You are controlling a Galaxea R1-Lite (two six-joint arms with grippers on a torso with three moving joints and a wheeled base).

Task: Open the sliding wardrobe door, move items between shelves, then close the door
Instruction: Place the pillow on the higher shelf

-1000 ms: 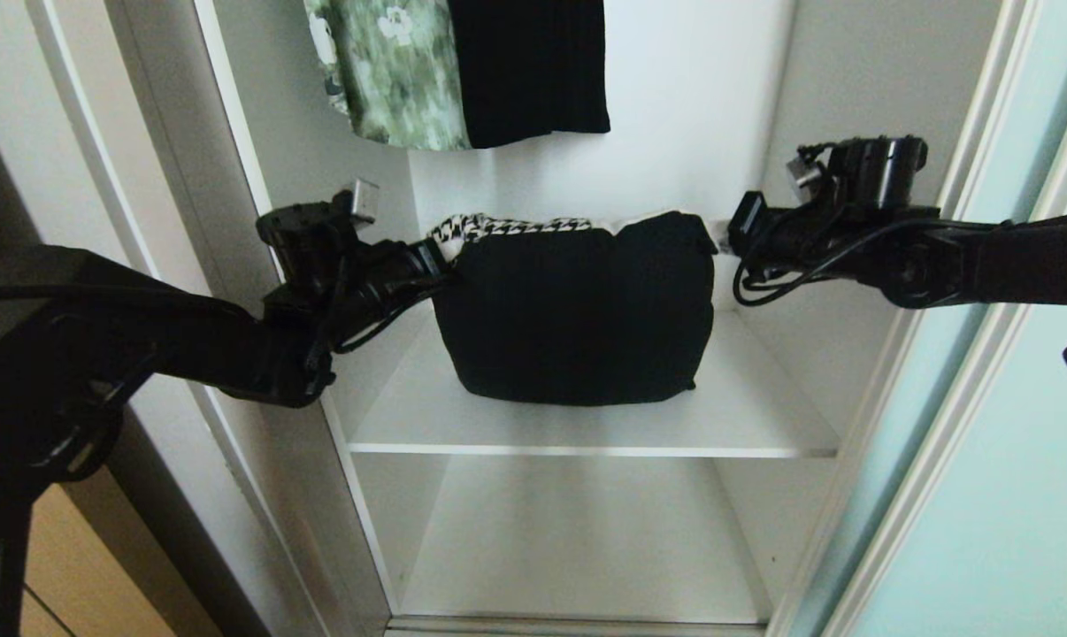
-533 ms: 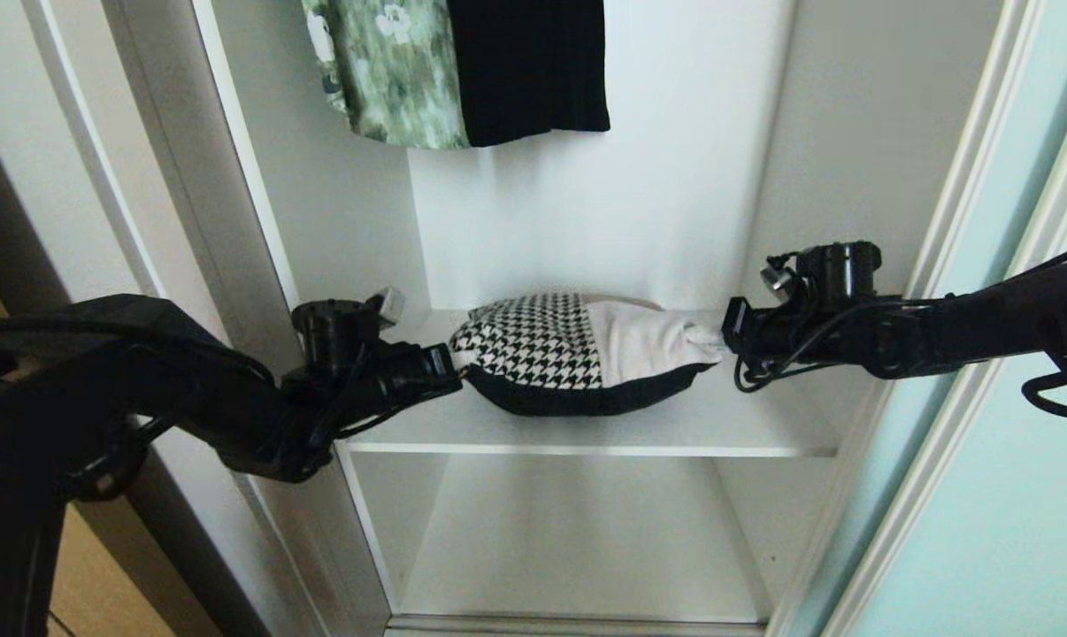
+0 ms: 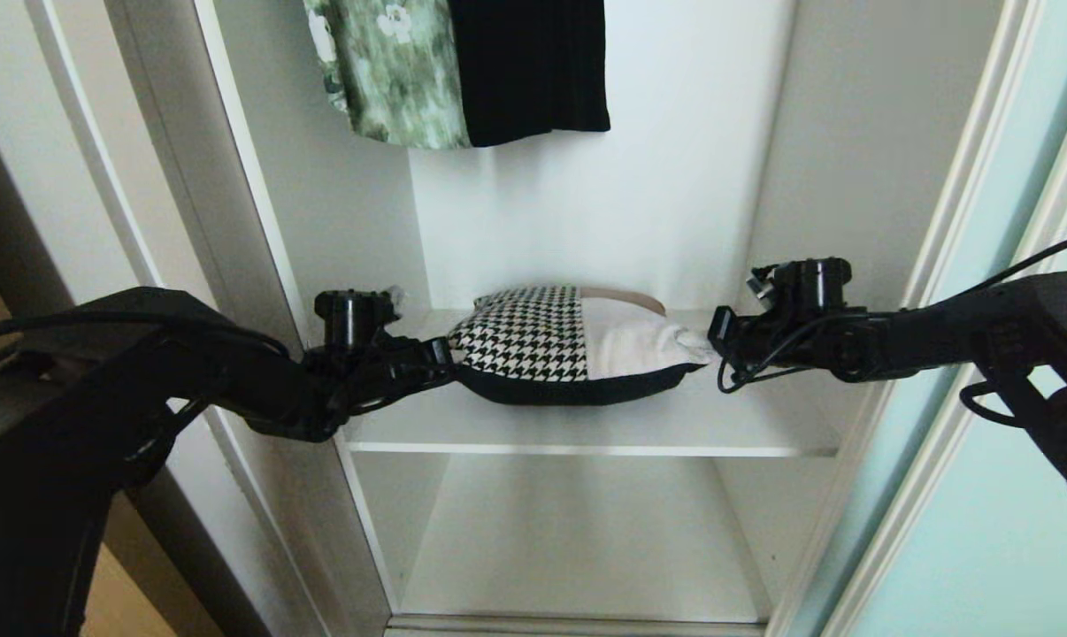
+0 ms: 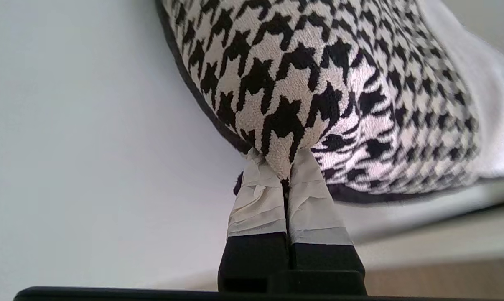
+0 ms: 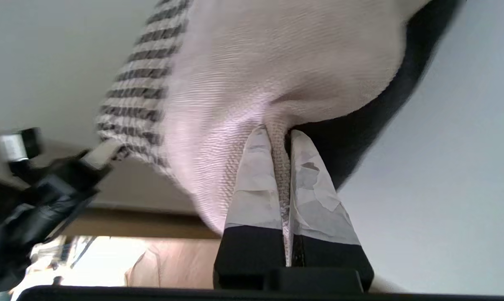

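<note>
I'm setting the pillow [image 3: 569, 349] on the upper shelf [image 3: 587, 433], mid-frame. Left gripper [image 3: 445, 358] and right gripper [image 3: 709, 341] each pinch a corner; next, I judge, both must let go.

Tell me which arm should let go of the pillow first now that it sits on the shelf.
Neither clearly; probably both. The left gripper pinches the houndstooth end and the right gripper the beige end of the pillow, which looks settled on the upper shelf.
</note>
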